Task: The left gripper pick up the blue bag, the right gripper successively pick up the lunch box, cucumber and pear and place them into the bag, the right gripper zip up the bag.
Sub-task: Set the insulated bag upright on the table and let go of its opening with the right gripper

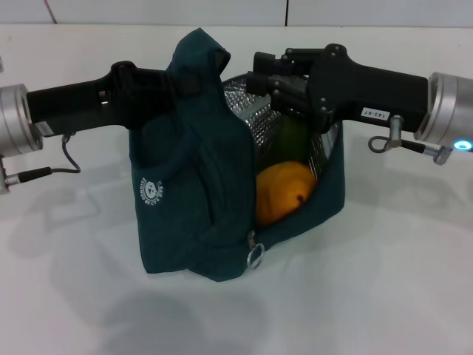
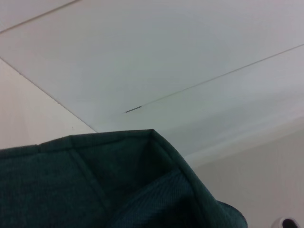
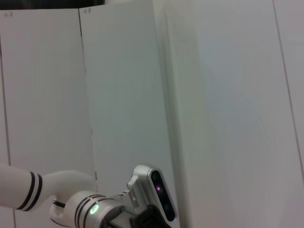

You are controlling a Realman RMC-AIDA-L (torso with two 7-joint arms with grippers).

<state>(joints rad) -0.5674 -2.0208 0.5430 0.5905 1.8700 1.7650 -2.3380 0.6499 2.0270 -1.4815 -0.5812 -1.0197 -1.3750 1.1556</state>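
Observation:
The blue bag (image 1: 192,200) stands on the white table with its mouth open toward the right, showing its silver lining. Its top is drawn up over my left gripper (image 1: 194,80), which is shut on the fabric; that fabric (image 2: 118,185) fills the lower part of the left wrist view. The orange-yellow pear (image 1: 284,191) lies inside the bag, and the green cucumber (image 1: 293,137) shows behind it. The lunch box is hidden. My right gripper (image 1: 257,75) hovers at the upper rim of the opening, open and holding nothing. The zipper's ring pull (image 1: 255,257) hangs at the bag's lower front.
White table (image 1: 399,281) surrounds the bag, with a wall seam at the back. A cable loop (image 1: 70,164) hangs below the left arm. The right wrist view shows white wall panels and another arm's silver wrist (image 3: 95,209) with a green light.

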